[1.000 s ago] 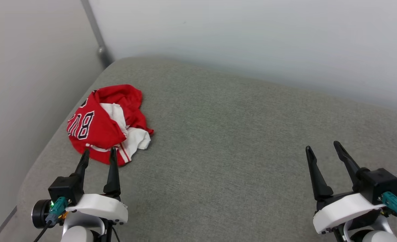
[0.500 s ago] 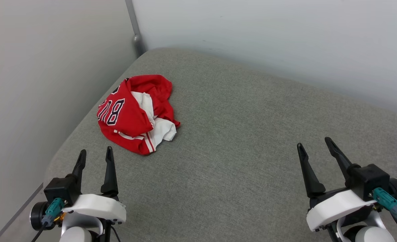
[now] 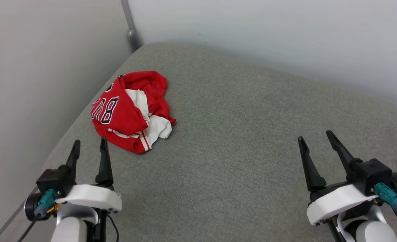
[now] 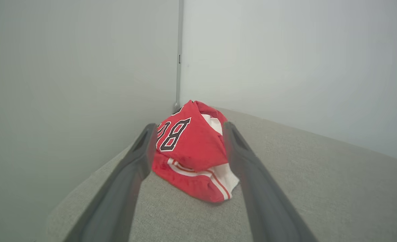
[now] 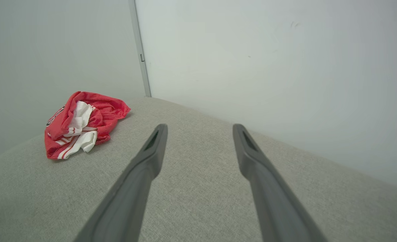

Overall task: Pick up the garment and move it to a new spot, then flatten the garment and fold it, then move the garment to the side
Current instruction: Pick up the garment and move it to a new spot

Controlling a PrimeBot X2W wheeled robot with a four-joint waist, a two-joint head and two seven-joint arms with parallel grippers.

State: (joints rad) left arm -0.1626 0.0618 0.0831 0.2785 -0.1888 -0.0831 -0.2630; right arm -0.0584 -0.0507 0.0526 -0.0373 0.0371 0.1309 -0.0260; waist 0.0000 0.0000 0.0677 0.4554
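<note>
On the grey cushion (image 3: 239, 151) only the camera and both grippers have swung; the garment (image 3: 128, 111) stays crumpled at one o'clock from the left gripper (image 3: 89, 140), its jaws parted and empty like those of the right gripper (image 3: 314, 136), so pickup is still pending.

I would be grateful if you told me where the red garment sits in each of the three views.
Head view: the garment lies upper left of centre.
Left wrist view: the garment is at centre.
Right wrist view: the garment is at left, mid-height.
Shared landmark: the grey corner post rising just behind it where the walls meet.
</note>
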